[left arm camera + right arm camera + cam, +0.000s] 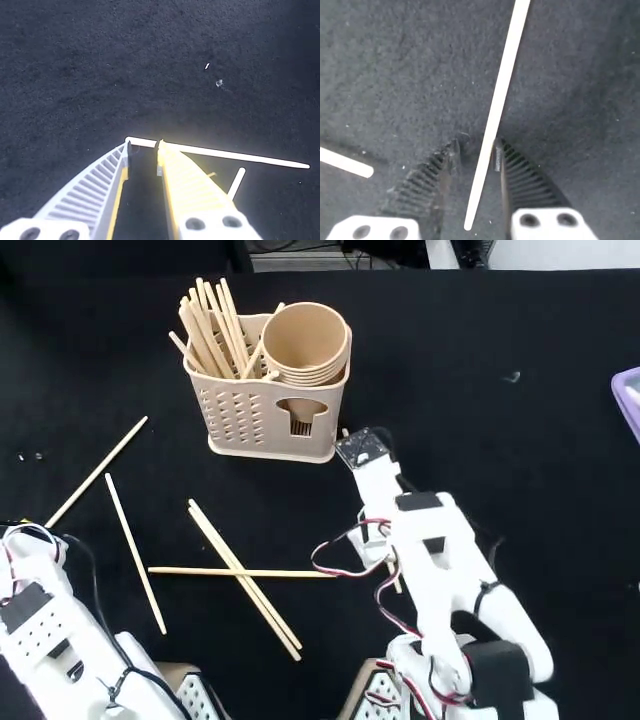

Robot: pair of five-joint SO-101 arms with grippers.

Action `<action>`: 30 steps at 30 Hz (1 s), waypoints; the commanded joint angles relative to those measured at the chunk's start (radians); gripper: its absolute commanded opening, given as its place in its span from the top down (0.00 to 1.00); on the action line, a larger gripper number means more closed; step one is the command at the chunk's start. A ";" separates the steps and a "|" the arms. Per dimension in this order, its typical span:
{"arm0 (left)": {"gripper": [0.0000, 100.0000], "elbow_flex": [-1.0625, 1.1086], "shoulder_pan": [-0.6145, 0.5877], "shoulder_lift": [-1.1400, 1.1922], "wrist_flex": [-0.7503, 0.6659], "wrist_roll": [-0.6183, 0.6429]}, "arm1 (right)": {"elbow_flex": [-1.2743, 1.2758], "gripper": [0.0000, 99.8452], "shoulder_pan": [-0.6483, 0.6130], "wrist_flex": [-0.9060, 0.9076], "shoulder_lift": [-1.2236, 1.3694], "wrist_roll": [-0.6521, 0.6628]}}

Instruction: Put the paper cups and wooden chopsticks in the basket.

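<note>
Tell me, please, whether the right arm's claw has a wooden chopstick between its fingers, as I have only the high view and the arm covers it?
Observer: Yes. In the right wrist view a pale wooden chopstick lies on the black cloth between the fingers of the right claw, which is open.
Operator: Thank you. How does the left claw stand?
Observer: The left claw is open too. The end of another wooden chopstick lies across just beyond its tips, not gripped.
Operator: Is anything else near it?
Observer: The end of a third wooden chopstick shows beside its yellow finger.
</note>
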 commanded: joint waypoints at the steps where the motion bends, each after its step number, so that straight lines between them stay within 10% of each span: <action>1: 0.89 -0.022 0.007 -0.003 -0.018 0.002 | -0.048 0.88 0.032 -0.017 0.007 0.006; 14: 0.89 -0.022 0.007 -0.003 -0.021 0.002 | -0.079 0.99 0.367 -0.083 0.004 0.236; 30: 0.89 -0.022 0.008 -0.003 -0.021 0.002 | -0.116 0.93 0.410 0.112 0.004 0.250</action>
